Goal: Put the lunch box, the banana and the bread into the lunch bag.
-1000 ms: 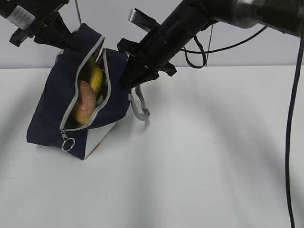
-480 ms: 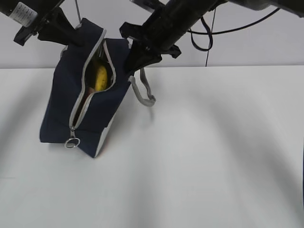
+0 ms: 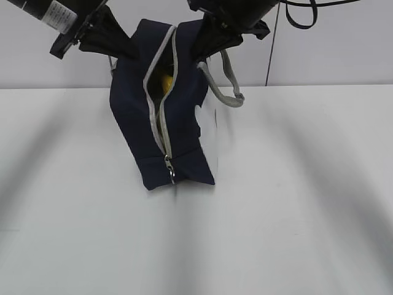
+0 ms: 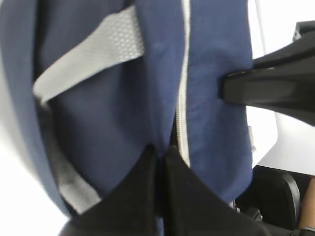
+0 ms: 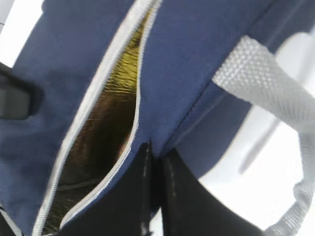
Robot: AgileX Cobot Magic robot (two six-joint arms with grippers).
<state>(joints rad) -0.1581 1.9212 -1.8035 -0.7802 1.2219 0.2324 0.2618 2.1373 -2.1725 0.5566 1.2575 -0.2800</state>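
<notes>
The navy lunch bag (image 3: 132, 117) hangs nearly upright from both sides of its top, zipper side toward the camera, its low end near the table. My left gripper (image 3: 126, 48) is shut on the bag's fabric (image 4: 98, 113) left of the zipper, the fingertips (image 4: 147, 169) pinching a fold. My right gripper (image 3: 207, 49) is shut on the fabric (image 5: 197, 59) right of the zipper. A patch of the yellow banana (image 3: 164, 83) shows through the narrow zipper gap. A bit of the bread shows below it, and the lunch box is hidden.
A grey strap handle (image 3: 230, 92) dangles at the bag's right. The metal zipper ring (image 3: 170, 173) hangs at the low end. White table (image 3: 295, 203) spreads all round, with a pale wall behind. A black cable (image 3: 270, 43) hangs at the back.
Both arms have swung the bag to the right and raised it steeper. The zipper gap has narrowed, and the bread seen earlier now barely shows. The right gripper has tightened on the fabric.
</notes>
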